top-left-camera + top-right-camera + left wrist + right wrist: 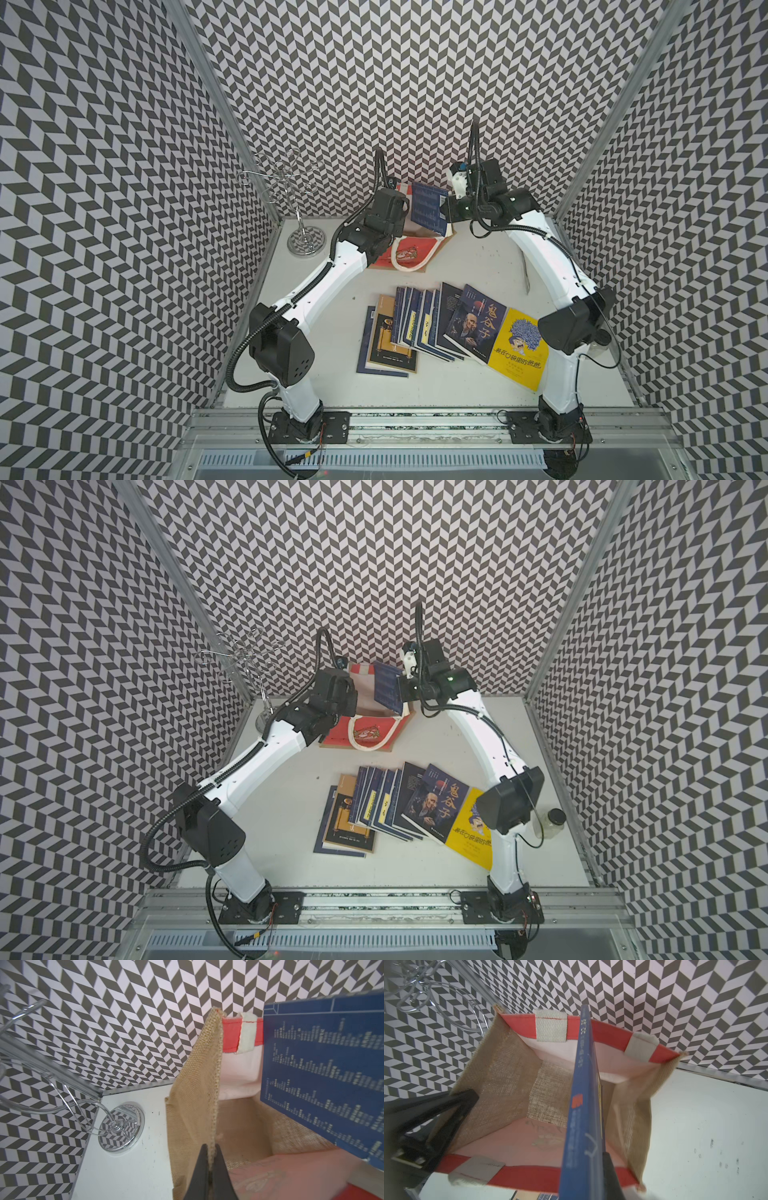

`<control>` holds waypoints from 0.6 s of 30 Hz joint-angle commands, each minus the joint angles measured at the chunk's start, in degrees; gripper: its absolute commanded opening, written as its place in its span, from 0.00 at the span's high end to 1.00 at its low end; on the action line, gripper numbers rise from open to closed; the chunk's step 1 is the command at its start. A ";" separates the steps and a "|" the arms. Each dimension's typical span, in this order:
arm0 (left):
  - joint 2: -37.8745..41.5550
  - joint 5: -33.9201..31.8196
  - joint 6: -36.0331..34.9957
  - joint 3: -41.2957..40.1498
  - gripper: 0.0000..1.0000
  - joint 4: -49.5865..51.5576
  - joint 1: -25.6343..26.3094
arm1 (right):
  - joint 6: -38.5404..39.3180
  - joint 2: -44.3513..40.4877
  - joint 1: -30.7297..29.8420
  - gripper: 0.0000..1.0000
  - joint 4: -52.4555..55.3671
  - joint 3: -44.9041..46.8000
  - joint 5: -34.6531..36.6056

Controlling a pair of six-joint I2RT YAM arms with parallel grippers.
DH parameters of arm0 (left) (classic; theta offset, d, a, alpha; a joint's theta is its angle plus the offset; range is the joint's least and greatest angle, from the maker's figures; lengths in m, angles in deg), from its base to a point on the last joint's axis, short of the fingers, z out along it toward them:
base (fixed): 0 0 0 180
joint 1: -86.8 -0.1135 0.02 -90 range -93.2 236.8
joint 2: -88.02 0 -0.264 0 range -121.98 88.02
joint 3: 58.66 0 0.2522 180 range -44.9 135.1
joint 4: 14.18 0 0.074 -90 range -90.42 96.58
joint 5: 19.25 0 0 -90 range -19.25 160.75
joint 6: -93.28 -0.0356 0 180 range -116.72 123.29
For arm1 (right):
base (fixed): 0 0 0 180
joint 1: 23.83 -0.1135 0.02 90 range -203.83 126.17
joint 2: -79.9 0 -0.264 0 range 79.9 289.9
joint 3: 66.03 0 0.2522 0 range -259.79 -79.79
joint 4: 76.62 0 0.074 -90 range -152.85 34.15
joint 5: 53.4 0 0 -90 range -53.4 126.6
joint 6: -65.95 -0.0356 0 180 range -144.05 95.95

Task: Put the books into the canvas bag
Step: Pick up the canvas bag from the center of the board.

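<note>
The canvas bag point(409, 255) point(365, 733) stands open near the back wall, red-fronted with tan jute sides point(195, 1084). My left gripper point(211, 1147) is shut on the top edge of one jute side; its black fingers point(452, 1105) also show in the right wrist view. My right gripper point(591, 1157) is shut on a navy book point(430, 205) point(387, 685) point(583, 1095), held upright and edge-on over the bag's open mouth point(546, 1088). The other books point(440, 328) point(395, 808) lie fanned out mid-table, a yellow one point(519, 353) at the right and a tan-and-black one point(390, 338) at the left.
A chrome wire stand point(305, 241) point(121, 1126) rises at the back left, close to the bag. A clear bottle point(550, 823) stands by the right wall behind my right elbow. Patterned walls close in on three sides.
</note>
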 commanded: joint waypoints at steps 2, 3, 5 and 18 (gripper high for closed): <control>2.61 -3.71 -0.35 -2.74 1.00 -7.37 0.14 | -0.47 -1.17 -0.56 1.00 3.34 -0.86 -5.35; 3.07 -4.11 -0.58 -3.57 1.00 -8.38 0.29 | -0.46 -1.41 -0.81 1.00 3.36 0.22 -5.62; 4.18 -4.01 -1.54 -5.52 1.00 -11.04 0.69 | 0.00 -1.83 -1.04 1.00 3.56 2.79 -6.27; 7.92 3.71 -6.60 -12.02 1.00 -19.70 4.24 | -0.94 2.20 -0.65 1.00 2.10 -0.08 -6.59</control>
